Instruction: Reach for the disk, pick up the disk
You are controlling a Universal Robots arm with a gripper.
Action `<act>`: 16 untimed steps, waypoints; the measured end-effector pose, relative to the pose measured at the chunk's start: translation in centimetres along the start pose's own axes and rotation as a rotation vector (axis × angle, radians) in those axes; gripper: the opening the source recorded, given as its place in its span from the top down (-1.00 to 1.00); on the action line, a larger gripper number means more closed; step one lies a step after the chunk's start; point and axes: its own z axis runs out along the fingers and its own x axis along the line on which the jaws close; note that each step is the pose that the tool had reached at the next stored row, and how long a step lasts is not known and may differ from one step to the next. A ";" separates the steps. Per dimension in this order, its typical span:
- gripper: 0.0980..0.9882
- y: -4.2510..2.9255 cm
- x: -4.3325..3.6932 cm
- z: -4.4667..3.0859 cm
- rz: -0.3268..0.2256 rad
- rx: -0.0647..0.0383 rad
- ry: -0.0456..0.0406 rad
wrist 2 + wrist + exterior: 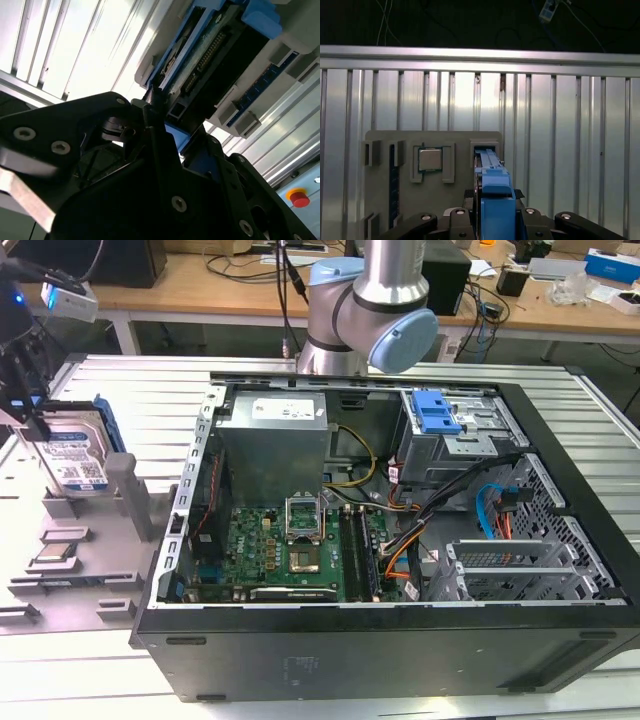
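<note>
The disk [78,452] stands upright on its edge in a slot of the grey fixture [100,560] at the exterior view's left, its white-and-blue label facing the camera and a blue bracket along its side. My gripper [33,422] is on the disk's upper end. In the first wrist view the disk [495,200] appears edge-on, with a black finger [470,196] pressed against each side of its blue bracket. The second wrist view shows the disk's connector edge [210,57] just past a thin fingertip [152,107]. The gripper is shut on the disk.
An open computer case [560,540] with its motherboard exposed stands at the exterior view's right of the fixture. A small square processor chip [430,160] lies in a fixture pocket beside the disk's slot. The arm's base [370,315] rises behind the case. A red button [299,198] sits on a light-blue panel beyond the ribbed table's edge.
</note>
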 end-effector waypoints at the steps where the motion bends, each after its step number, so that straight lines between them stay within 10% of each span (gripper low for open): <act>1: 0.39 0.00 0.00 -0.13 0.000 0.000 0.0000; 16: 0.39 -0.02 0.01 -2.52 0.000 0.000 0.0000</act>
